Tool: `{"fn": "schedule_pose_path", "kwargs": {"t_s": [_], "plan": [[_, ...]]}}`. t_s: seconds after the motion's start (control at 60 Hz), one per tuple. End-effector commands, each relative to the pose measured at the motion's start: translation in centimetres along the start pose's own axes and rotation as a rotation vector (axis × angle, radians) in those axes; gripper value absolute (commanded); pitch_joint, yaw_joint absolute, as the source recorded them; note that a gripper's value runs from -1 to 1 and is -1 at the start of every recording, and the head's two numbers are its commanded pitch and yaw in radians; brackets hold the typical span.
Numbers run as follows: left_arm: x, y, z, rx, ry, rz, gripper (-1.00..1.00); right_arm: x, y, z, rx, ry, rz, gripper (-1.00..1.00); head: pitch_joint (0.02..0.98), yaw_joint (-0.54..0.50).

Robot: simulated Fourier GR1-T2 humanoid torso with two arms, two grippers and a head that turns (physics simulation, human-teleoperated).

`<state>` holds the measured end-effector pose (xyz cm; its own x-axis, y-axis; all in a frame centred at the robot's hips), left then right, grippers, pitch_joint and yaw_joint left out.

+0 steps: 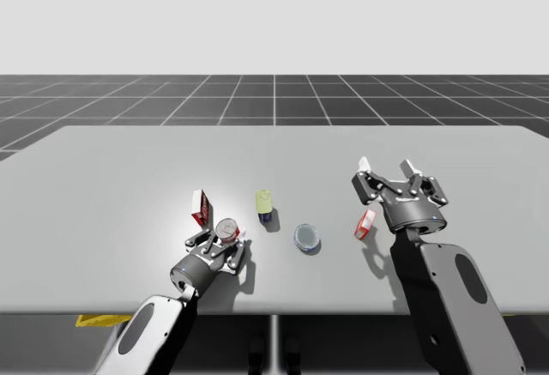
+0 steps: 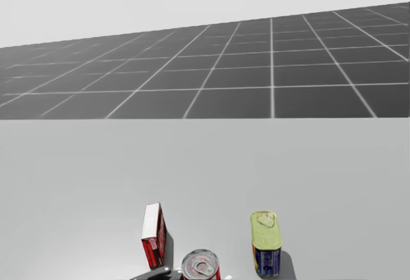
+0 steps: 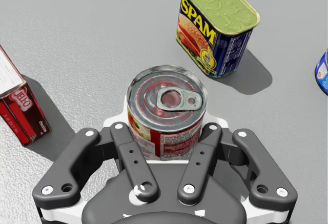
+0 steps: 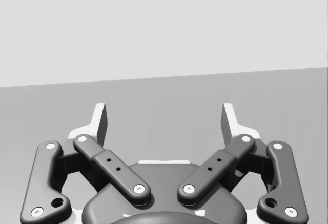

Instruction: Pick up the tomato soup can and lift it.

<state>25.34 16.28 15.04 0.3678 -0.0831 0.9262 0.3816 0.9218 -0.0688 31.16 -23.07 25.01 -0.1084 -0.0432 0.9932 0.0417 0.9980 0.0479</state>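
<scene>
The fingers of my left gripper (image 3: 168, 124) press both sides of the red-and-white round can (image 3: 164, 114), so the gap between them is taken. To the gripper's left stands the red box (image 3: 18, 106), near but apart, with a strip of bare table (image 3: 77, 34) between. Ahead and to its right stands the yellow-topped rectangular can (image 3: 215, 29), apart from the round can. Straight ahead the table lies bare. Farther right sits the blue round tin (image 3: 323, 73). My right gripper (image 4: 164, 119), fingers spread wide, has open table ahead. A small red box (image 1: 365, 224) lies near its wrist, on the side toward my other arm.
</scene>
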Motion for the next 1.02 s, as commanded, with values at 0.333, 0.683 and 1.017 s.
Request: {"fn": "schedule_pose_path", "kwargs": {"t_s": [0.333,0.683,1.017], "plan": [[3.6,-1.9,2.0,-0.118,-0.038,-0.099,0.92,-0.1,-0.2,-0.1,-0.007,-0.002,0.009,-1.0,0.451,0.22],[10.0,-2.5,3.5,-0.097,-0.167,-0.249,0.99,0.0,-0.3,-0.2,-0.009,-0.008,0.014,-1.0,0.454,0.22],[17.7,-2.6,5.0,-0.028,-0.358,-0.369,1.0,0.0,-0.4,-0.2,-0.008,-0.004,0.011,-1.0,0.446,0.21]]}}
